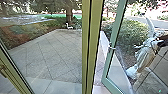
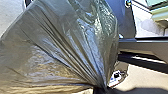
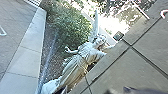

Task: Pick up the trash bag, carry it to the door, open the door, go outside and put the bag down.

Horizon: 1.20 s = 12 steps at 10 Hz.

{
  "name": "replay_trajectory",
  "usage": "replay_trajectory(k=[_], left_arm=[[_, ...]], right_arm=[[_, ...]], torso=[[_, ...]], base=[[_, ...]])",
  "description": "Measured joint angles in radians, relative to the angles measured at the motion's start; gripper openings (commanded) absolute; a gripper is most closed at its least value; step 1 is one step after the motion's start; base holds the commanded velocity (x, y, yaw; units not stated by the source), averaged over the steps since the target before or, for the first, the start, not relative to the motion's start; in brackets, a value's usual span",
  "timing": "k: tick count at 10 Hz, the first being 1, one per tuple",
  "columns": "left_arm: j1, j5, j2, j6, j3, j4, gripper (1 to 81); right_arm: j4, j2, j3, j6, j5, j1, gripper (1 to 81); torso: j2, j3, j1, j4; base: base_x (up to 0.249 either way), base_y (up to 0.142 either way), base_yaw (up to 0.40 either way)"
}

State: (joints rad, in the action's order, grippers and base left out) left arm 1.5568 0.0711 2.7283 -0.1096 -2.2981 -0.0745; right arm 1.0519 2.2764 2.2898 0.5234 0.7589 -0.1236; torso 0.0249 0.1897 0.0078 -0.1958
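Where the trash bag [image 2: 57,47] bunches: your left gripper [image 2: 100,88], closed on it.
Right jaws: I cannot tell.
Glass door [image 1: 110,57]: swung open.

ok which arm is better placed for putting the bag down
Left, probably: the trash bag shows large and gathered in the left wrist view, while the right wrist view faces a winged statue.
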Motion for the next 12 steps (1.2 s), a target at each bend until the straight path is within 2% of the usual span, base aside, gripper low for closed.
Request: replay_trajectory(k=[3,5,6,7,8,9,10,12], left_arm=[[0.001,0.0,0.0,0.0,0.0,0.001,1.0],[0.002,-0.003,0.0,0.0,0.002,0.013,1.0],[0.008,-0.003,0.0,0.0,0.002,0.018,1.0],[0.011,-0.005,-0.001,0.0,0.002,0.019,1.0],[0.01,-0.005,-0.004,0.0,0.003,0.019,1.0],[0.009,-0.003,-0.005,0.0,0.004,0.019,1.0],[0.007,-0.003,-0.004,0.0,0.004,0.019,1.0],[0.009,-0.003,-0.005,0.0,0.006,0.019,1.0]], right_arm=[[0.011,0.025,0.079,-0.021,-0.078,0.008,81.1],[0.019,0.062,0.175,-0.041,-0.136,0.021,81.1],[0.02,0.073,0.214,-0.052,-0.172,0.022,81.1],[0.022,0.074,0.228,-0.059,-0.219,0.032,81.1],[0.023,0.074,0.23,-0.064,-0.241,0.05,81.1],[0.022,0.072,0.228,-0.066,-0.253,0.067,81.1],[0.018,0.068,0.228,-0.066,-0.252,0.072,81.1],[-0.023,0.058,0.227,-0.066,-0.22,0.08,81.1]], torso=[[0.0,0.0,0.0,0.0],[0.0,0.0,0.0,-0.004],[0.0,0.0,0.0,-0.019],[0.0,0.0,0.0,-0.039],[0.0,0.0,0.0,-0.058],[0.0,0.0,0.0,-0.073],[0.0,0.0,0.0,-0.076],[0.0,0.0,0.0,-0.074]], base=[[0.0,0.0,0.0],[0.0,0.0,0.0],[0.0,0.0,0.0],[0.0,0.0,0.0],[0.0,0.0,0.0],[0.0,0.0,0.0],[0.0,0.0,0.0],[0.0,0.0,0.0]])
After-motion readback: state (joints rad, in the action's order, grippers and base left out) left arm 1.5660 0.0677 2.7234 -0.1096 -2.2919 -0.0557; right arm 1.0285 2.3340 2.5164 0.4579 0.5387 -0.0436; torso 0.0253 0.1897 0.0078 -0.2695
